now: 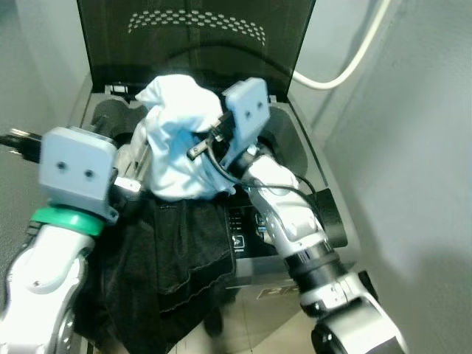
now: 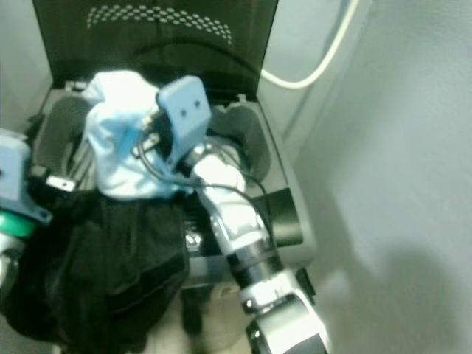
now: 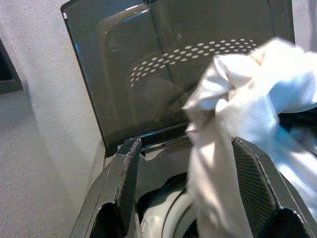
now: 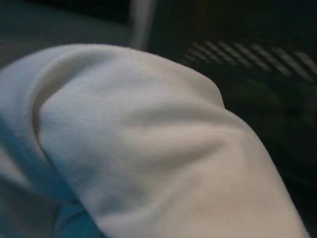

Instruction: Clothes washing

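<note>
A top-loading washing machine stood against a pale wall, its dark tinted lid raised upright at twelve o'clock in the head views. A pattern of small white dots ran across the lid's upper part. A white hose curved down the wall at about one o'clock, beside the lid.

A bundle of white cloth was held up over the open tub, at the centre of the head views. The right arm reached in from five o'clock, and its wrist block sat against the cloth's right side. The right gripper was buried in the fabric (its jaws were hidden, so whether they were wide or closed could not be told). The right wrist view showed folds of the same white cloth pressed close against the camera.

The left arm came in from eight o'clock, a green ring on its wrist. In the left wrist view the left gripper had its jaws set wide, with the white cloth hanging between the two black fingers; the fingers did not clearly pinch it.

A dark garment draped over the machine's front edge at six o'clock, below the white cloth and touching it.
</note>
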Robot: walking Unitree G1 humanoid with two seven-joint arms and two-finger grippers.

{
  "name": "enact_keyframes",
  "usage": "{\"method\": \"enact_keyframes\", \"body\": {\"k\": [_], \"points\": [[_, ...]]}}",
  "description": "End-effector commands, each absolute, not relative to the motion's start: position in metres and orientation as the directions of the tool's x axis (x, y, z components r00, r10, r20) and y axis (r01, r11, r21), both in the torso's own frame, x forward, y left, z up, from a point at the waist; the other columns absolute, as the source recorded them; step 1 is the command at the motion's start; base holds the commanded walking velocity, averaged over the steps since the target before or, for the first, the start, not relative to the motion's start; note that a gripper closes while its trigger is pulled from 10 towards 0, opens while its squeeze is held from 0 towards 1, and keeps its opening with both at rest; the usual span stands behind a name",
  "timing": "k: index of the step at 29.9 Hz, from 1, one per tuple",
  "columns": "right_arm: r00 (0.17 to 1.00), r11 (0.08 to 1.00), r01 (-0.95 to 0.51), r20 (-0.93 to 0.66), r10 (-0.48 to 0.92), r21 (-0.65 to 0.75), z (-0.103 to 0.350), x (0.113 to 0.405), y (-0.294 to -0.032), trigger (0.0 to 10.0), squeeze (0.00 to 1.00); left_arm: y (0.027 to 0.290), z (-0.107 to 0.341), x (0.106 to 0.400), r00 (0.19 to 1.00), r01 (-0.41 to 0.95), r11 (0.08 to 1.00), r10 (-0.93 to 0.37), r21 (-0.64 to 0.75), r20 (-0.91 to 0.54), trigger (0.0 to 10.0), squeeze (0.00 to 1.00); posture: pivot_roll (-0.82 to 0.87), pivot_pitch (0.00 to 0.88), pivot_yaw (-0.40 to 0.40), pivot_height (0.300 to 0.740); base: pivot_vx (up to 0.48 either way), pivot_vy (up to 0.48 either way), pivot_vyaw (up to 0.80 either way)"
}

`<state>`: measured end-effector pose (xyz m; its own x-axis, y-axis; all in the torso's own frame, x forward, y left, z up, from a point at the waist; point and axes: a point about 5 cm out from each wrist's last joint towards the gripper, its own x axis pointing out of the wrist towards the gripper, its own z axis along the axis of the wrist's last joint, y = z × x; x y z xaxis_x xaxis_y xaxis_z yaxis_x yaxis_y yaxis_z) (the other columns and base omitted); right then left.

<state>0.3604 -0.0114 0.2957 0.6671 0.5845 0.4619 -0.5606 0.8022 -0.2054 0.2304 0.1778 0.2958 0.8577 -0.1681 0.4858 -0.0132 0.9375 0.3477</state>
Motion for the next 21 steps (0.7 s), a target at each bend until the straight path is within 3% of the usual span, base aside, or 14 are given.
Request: {"method": "enact_keyframes", "body": {"k": [1, 4, 5, 8, 14, 15, 17, 18, 21], "points": [[0.749, 0.869, -0.463, 0.448, 0.488, -0.173, 0.297, 0.374, -0.026, 10.0, 1.00, 0.170, 0.296, 0.222, 0.853, 0.032, 0.931, -0.215, 0.365, 0.475, 10.0, 0.00, 0.22, 0.152, -0.130, 0.740, 0.000, 0.000, 0.00], [0.765, 0.881, -0.436, 0.441, 0.470, -0.184, 0.298, 0.378, -0.031, 10.0, 1.00, 0.169, 0.294, 0.220, 0.855, 0.048, 0.927, -0.231, 0.372, 0.465, 10.0, 0.00, 0.23, 0.152, -0.127, 0.740, 0.000, 0.000, 0.00], [0.770, 0.880, -0.418, 0.427, 0.474, -0.224, 0.300, 0.382, -0.044, 10.0, 1.00, 0.166, 0.292, 0.218, 0.856, 0.119, 0.913, -0.293, 0.390, 0.425, 10.0, 0.00, 0.23, 0.150, -0.120, 0.740, 0.000, 0.000, 0.00], [0.766, 0.867, -0.424, 0.406, 0.498, -0.263, 0.299, 0.384, -0.052, 10.0, 1.00, 0.165, 0.292, 0.216, 0.852, 0.175, 0.900, -0.342, 0.400, 0.397, 10.0, 0.00, 0.22, 0.148, -0.111, 0.740, 0.000, 0.000, 0.00], [0.713, 0.775, -0.515, 0.319, 0.625, -0.367, 0.287, 0.379, -0.070, 10.0, 1.00, 0.173, 0.295, 0.213, 0.836, 0.323, 0.843, -0.467, 0.430, 0.289, 10.0, 0.00, 0.21, 0.142, -0.067, 0.740, 0.000, 0.000, 0.00], [0.677, 0.729, -0.566, 0.287, 0.678, -0.386, 0.281, 0.373, -0.074, 10.0, 0.53, 0.177, 0.298, 0.213, 0.830, 0.345, 0.827, -0.489, 0.443, 0.267, 10.0, 0.00, 0.21, 0.142, -0.054, 0.740, 0.000, 0.000, 0.00], [0.650, 0.696, -0.600, 0.266, 0.712, -0.396, 0.277, 0.368, -0.076, 10.0, 0.53, 0.179, 0.300, 0.212, 0.827, 0.356, 0.818, -0.501, 0.452, 0.255, 10.0, 0.00, 0.21, 0.142, -0.054, 0.740, 0.000, 0.000, 0.00], [0.600, 0.645, -0.656, 0.249, 0.761, -0.391, 0.273, 0.360, -0.078, 10.0, 0.00, 0.181, 0.301, 0.212, 0.824, 0.374, 0.803, -0.517, 0.463, 0.232, 10.0, 0.00, 0.21, 0.141, -0.044, 0.740, 0.000, 0.000, 0.00], [0.429, 0.498, -0.775, 0.255, 0.866, -0.389, 0.272, 0.331, -0.083, 10.0, 0.00, 0.183, 0.297, 0.207, 0.808, 0.440, 0.754, -0.569, 0.488, 0.150, 10.0, 0.00, 0.20, 0.139, -0.029, 0.740, 0.000, 0.000, 0.00]]}}
